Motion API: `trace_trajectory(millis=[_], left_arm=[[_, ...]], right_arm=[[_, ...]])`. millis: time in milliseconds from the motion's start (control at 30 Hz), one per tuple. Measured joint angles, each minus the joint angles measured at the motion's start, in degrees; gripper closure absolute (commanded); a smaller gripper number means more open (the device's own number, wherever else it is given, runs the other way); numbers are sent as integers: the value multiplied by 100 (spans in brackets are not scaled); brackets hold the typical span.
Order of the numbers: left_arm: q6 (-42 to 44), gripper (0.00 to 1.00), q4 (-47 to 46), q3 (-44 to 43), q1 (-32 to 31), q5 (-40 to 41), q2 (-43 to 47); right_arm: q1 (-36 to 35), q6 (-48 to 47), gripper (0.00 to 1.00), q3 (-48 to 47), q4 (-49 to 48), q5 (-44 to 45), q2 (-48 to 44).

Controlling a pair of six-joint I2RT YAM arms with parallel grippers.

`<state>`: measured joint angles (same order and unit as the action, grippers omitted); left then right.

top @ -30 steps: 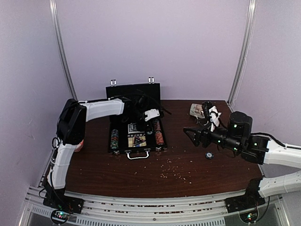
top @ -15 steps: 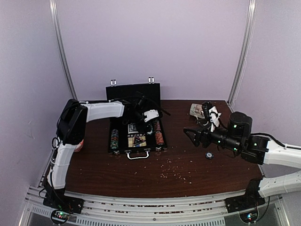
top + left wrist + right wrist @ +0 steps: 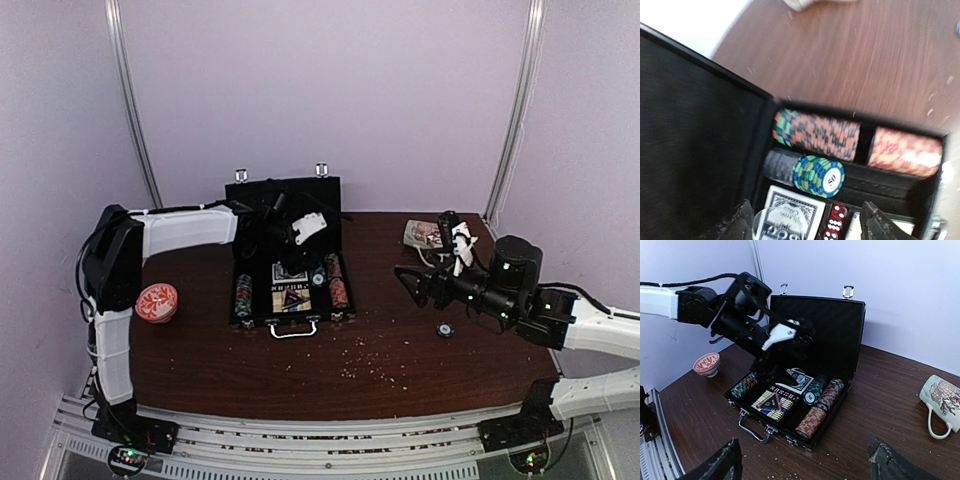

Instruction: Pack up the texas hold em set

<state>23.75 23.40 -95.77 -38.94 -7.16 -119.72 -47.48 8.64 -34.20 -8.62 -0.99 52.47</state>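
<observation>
1. Risks from the top view: the briefcase point(image 3: 290, 300) lies open mid-table point(image 3: 200, 365) with its lid point(image 3: 285, 195) upright at the back. Our left hand point(image 3: 297, 235) hangs over the tray just in front of the lid. Our right hand point(image 3: 408, 284) sits well apart on the right. One button point(image 3: 443, 328) lies loose on the table near the right hand, outside the case. We judge it the leftover: if we close the lid first, the set goes in incomplete. It is a flat disc among crumbs point(image 3: 365, 362), so a pinch could skid it away.

2. Left wrist: the fingers point(image 3: 742, 222) are spread with nothing pinched. Chip stacks point(image 3: 815, 135) lie in their slots, and the "50" stack point(image 3: 820, 175) sits beside the card deck point(image 3: 790, 215) and the red dice point(image 3: 836, 225). A clear round shape lies over the deck, too blurred for us to name. We are close to the lid here, so a careless swing could knock it or rake chips out of their rows.

3. Right wrist: the fingers point(image 3: 725, 460) are spread and empty. The left hand blocks the path to the case, so we collide if both arms go in together. The mug point(image 3: 940, 400) and dish point(image 3: 706, 364) stay out of the case.
</observation>
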Motion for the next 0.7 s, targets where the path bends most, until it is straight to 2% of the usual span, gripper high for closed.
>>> trace_trajectory(millis=[100,200,333,433,600,700], left_arm=[[-463,24,-483,586,0,-144,719],[-1187,24,-1117,1552,0,-264,1825],[-2227,13,-1969,2828,0,-219,3368],[-2940,8,-2385,3624,0,44,4306],[-3779,2,-2671,4636,2,313,5327],[-4124,2,-2780,5147,2,365,5748]], right_arm=[[42,74,0,0,63,160,-83],[111,223,0,-4,216,507,-181],[376,632,0,-101,706,1021,-96],[761,1067,0,-306,1233,1198,232],[1322,1838,2,-411,2074,1283,905],[1456,2162,6,-407,2428,1252,1196]])
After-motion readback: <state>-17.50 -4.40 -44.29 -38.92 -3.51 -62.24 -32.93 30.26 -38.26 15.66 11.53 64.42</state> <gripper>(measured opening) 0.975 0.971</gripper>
